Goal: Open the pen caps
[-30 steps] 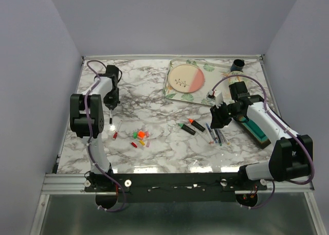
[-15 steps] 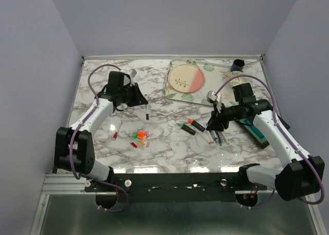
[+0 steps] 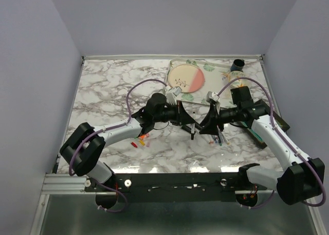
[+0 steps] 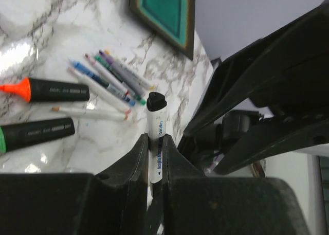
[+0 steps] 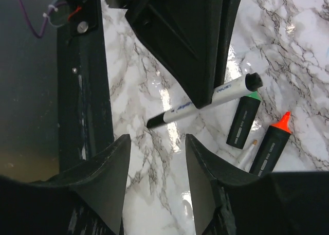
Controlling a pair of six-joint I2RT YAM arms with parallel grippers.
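Marble table filled my top view, and both arms reached in over its middle so that the two pincers met almost tip to tip, which I read as the setup for a two-handed pull. Beyond the pincers sat the flowered tray, well apart and no part of this job. My left pincer was clenched on the white pen, gripping the barrel near its middle and leaving both black ends free, I judged so the other arm could get at one. My right pincer stood released, fingers spread wide, facing the left one with the pen's lower end just ahead of its gap. That end carried the longer black piece, which I took to be the pen cap; it sat on the pen, not yet pulled. Under the two pincers lay the orange highlighter and the green highlighter, with thin pens just beside them. Behind the left pincer, toward its arm's base, loose caps lay scattered on the marble. I reckoned the next close had to land squarely on the cap, or it could slip.
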